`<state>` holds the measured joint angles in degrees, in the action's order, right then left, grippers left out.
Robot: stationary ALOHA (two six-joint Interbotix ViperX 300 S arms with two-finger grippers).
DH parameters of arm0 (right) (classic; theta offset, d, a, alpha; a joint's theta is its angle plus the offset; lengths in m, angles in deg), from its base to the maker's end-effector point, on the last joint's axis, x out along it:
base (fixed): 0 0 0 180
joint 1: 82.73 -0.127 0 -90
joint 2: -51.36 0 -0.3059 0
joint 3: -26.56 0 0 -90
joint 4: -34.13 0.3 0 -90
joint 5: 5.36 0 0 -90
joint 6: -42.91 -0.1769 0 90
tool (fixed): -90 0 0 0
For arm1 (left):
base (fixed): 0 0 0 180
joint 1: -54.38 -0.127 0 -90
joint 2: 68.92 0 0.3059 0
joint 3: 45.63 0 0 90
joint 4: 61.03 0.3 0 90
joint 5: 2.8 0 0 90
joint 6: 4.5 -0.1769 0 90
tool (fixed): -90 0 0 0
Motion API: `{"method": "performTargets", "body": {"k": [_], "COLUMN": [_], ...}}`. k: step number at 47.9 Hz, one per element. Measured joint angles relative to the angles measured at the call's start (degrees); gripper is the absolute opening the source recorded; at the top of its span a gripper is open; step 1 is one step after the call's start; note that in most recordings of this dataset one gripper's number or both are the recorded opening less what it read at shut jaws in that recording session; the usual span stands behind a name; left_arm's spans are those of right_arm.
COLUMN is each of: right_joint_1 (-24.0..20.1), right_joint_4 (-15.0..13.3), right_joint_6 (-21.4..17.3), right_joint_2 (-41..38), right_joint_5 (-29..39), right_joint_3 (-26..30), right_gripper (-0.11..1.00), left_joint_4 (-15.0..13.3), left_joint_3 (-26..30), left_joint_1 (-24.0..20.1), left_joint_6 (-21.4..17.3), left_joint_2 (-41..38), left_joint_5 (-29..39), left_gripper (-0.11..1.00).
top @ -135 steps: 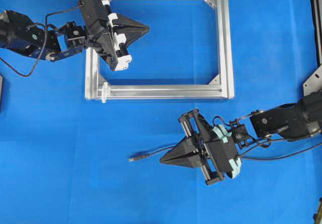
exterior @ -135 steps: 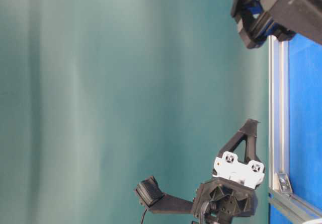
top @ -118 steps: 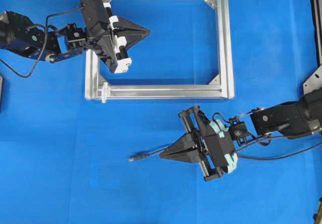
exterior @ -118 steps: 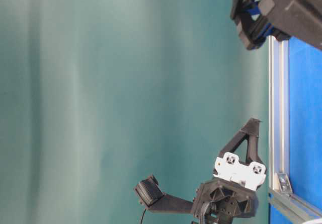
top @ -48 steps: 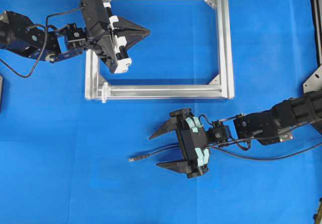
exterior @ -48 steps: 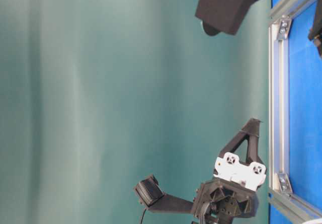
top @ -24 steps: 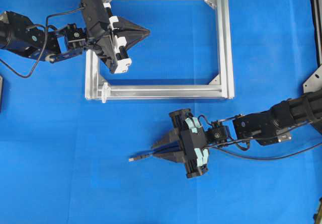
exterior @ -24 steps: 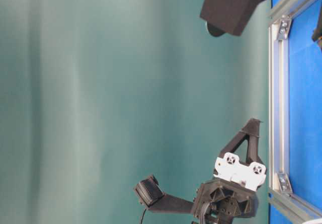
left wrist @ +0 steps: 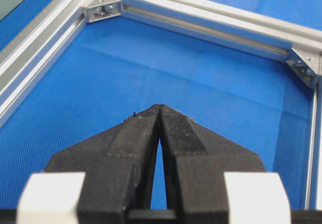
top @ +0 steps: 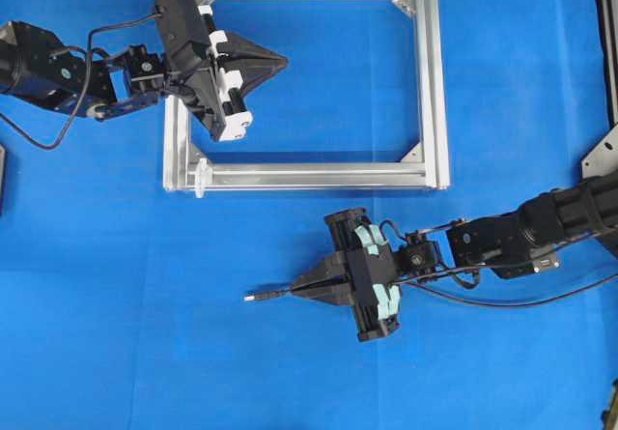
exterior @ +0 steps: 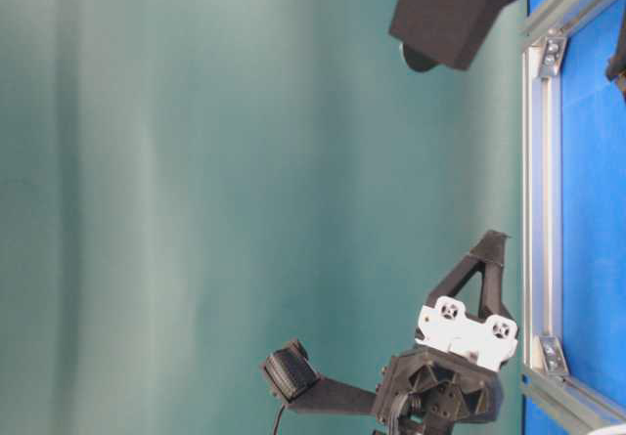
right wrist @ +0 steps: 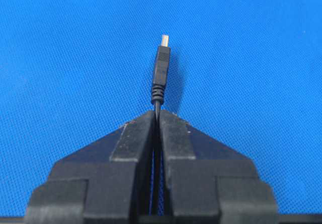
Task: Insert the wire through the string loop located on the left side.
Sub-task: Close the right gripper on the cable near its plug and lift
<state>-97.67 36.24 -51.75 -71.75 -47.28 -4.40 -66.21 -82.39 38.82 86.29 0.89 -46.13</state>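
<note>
The right gripper (top: 294, 293) is lying low over the blue mat (top: 116, 333) toward the mat's front edge, approx. mid-width, w/ its jaws pinched together on the wire (top: 273, 295). In the right wrist view the wire (right wrist: 161, 78) is sticking straight out past the closed fingertips, its black plug body and small silvery tip pointing away from the camera, resting on or just above the mat; can't tell which. In the overhead view the plug tip is pointing toward the mat's left edge, and the rest of the wire is trailing back under the right arm toward the right edge.

The left gripper (top: 280, 60) is hanging over the inside of the aluminium frame (top: 430, 82), near the frame's left rail, jaws pressed together w/ nothing between them; the left wrist view shows the closed tips (left wrist: 160, 108) over bare mat inside the frame.

The string loop (top: 201, 177) is prob. the small white bit at the frame's front-left corner, too small to read clearly. It is sitting well apart from the plug tip, which lies nearer the front edge.
</note>
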Motion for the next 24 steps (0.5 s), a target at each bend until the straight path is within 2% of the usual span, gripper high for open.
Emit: {"method": "performTargets", "body": {"k": [12, 24], "right_joint_1": [0.1, 0.2], "right_joint_4": [0.1, 0.0], "right_joint_6": [0.2, 0.3], "right_joint_2": [4.7, 12.9], "right_joint_5": [4.9, 13.4], "right_joint_3": [-0.2, -0.2], "right_gripper": [0.00, 0.00], "left_joint_4": [0.0, 0.0], "left_joint_3": [0.0, -0.1], "left_joint_1": [0.0, 0.1], "left_joint_6": [0.0, 0.8], "left_joint_2": [0.0, 0.0], "left_joint_5": [-0.1, -0.1], "left_gripper": [0.00, 0.00]}}
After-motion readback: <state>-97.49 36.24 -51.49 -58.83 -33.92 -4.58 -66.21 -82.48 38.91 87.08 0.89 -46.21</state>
